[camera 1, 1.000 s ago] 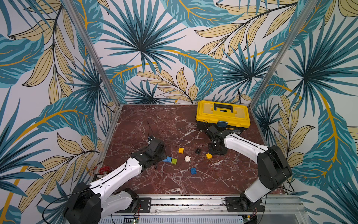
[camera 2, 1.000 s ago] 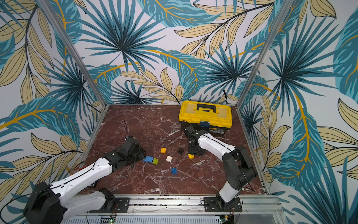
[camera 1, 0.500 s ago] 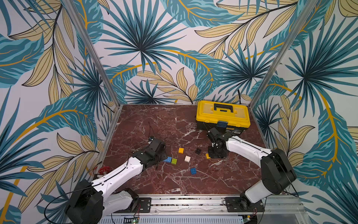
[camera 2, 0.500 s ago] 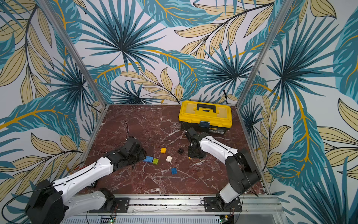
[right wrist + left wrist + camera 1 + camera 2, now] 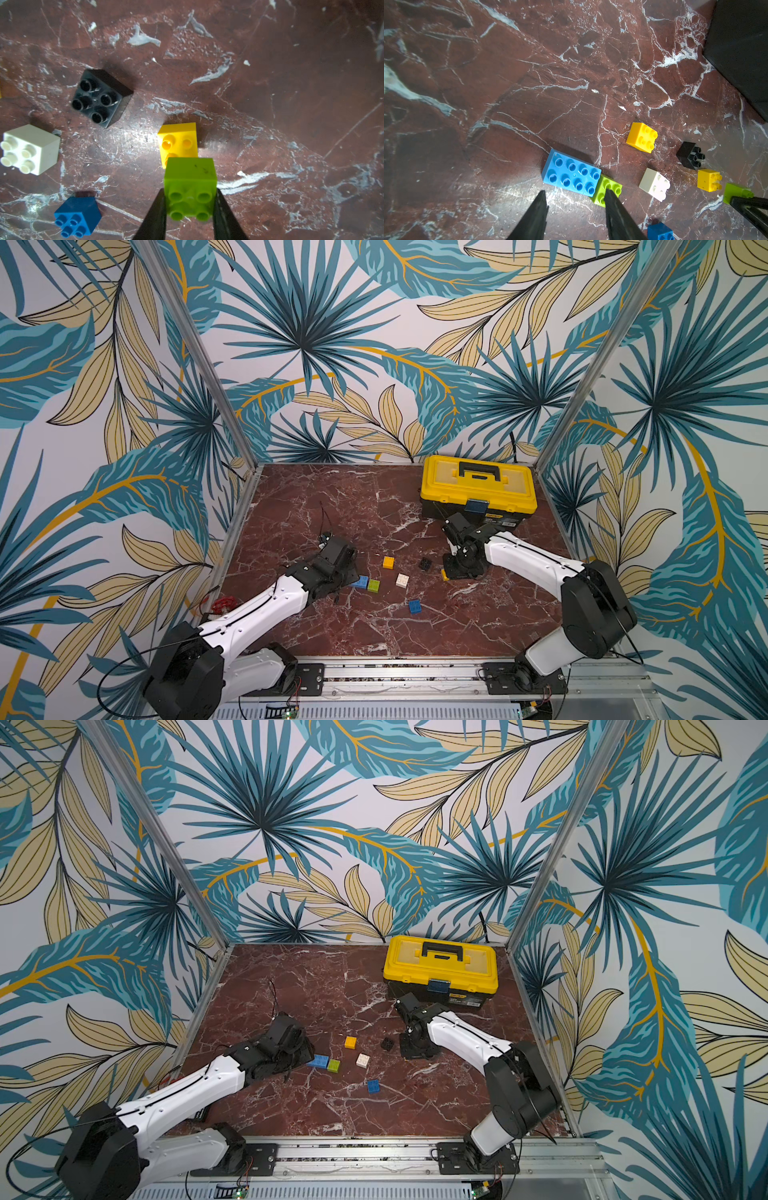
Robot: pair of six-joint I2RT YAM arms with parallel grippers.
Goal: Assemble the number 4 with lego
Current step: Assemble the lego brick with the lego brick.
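Right hand (image 5: pixel 190 192) pinches lime brick (image 5: pixel 190 176) studs-up; left hand (image 5: pixel 575 191) half-open, empty.

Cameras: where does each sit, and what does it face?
Top views: high in front, looking down on the table; both arms show.
Left wrist: on the left arm, looking down at the long blue brick; open left gripper shows.
Right wrist: on the right arm, looking down at the green brick in the right gripper.
Shared: both wrist views show the white brick.

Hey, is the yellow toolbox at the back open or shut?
Shut. In both top views the toolbox lid sits flat on its black base, with the blue latch down across the seam.
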